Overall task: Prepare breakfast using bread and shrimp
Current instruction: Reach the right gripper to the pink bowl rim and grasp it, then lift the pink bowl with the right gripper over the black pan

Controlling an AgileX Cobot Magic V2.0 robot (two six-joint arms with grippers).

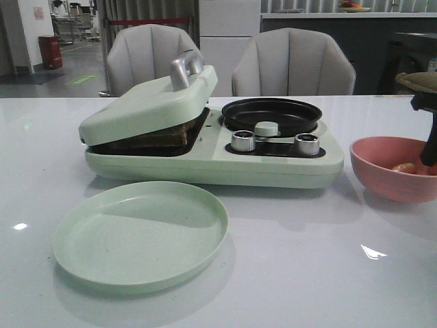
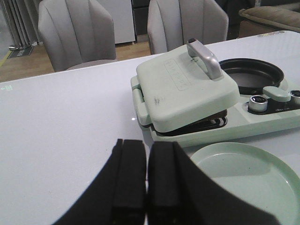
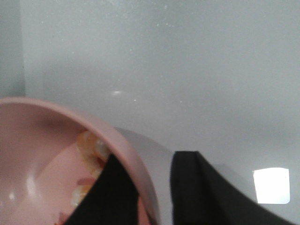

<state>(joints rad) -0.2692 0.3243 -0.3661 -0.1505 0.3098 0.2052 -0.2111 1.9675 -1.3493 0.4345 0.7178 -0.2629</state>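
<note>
Currently: grasping round pink bowl with curled pink-orange shrimp [image 3: 89, 147] inside.
Right gripper [image 3: 154, 187]: fingers parted, straddling the rim.
Left gripper [image 2: 146, 180]: fingers pressed together, empty.
Next: probably lift bowl with shrimp inside.

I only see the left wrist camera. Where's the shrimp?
Observer: In a pink bowl on the table, right of the cooker.
Operator: Is the other end effector close to it?
Observer: Yes. The right end effector straddles the bowl's rim, one finger inside and one outside.
Operator: Did it grab the shrimp?
Observer: No. It's open, and the shrimp lies loose beside the inner finger.
</note>
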